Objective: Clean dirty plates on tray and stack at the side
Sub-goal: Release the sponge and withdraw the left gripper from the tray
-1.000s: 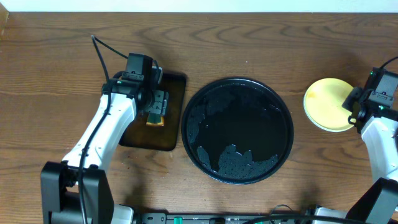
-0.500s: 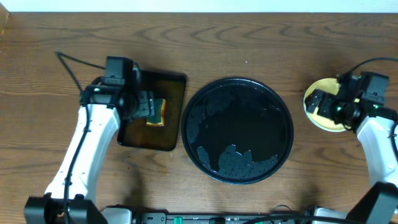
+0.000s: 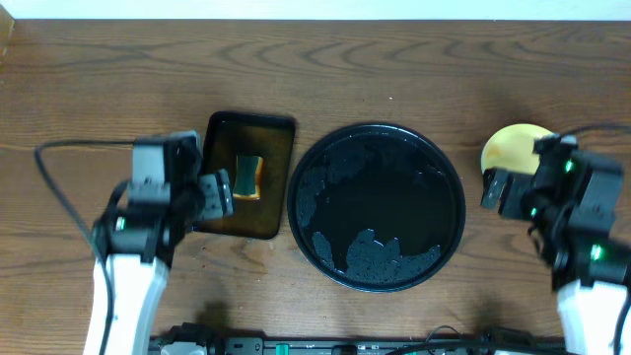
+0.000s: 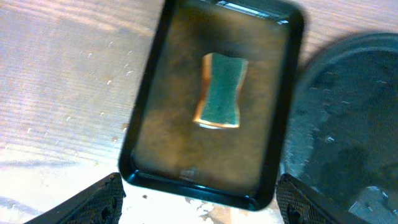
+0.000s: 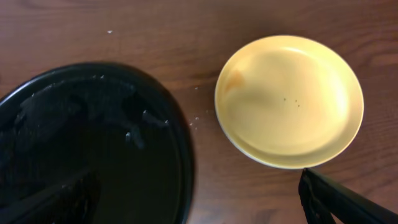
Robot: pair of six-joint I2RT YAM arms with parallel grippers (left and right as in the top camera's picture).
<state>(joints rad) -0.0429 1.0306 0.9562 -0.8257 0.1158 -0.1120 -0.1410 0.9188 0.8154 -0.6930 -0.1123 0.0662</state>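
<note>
Tray (image 3: 376,126): no plates on it.
Yellow plate (image 5: 289,99): right counter edge.
L fingers (image 4: 99,200): apart, empty.
R fingers (image 5: 329,199): apart, empty.
Tip: lift clear, don't bump plate.

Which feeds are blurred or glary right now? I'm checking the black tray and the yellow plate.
Overhead: sharp, even light; the wet tray shows pale reflective patches, no blown glare. Left wrist: soft throughout, sponge and sponge tray edges smeared. Right wrist: yellow plate crisp enough to show specks, with a broad soft highlight.
</note>
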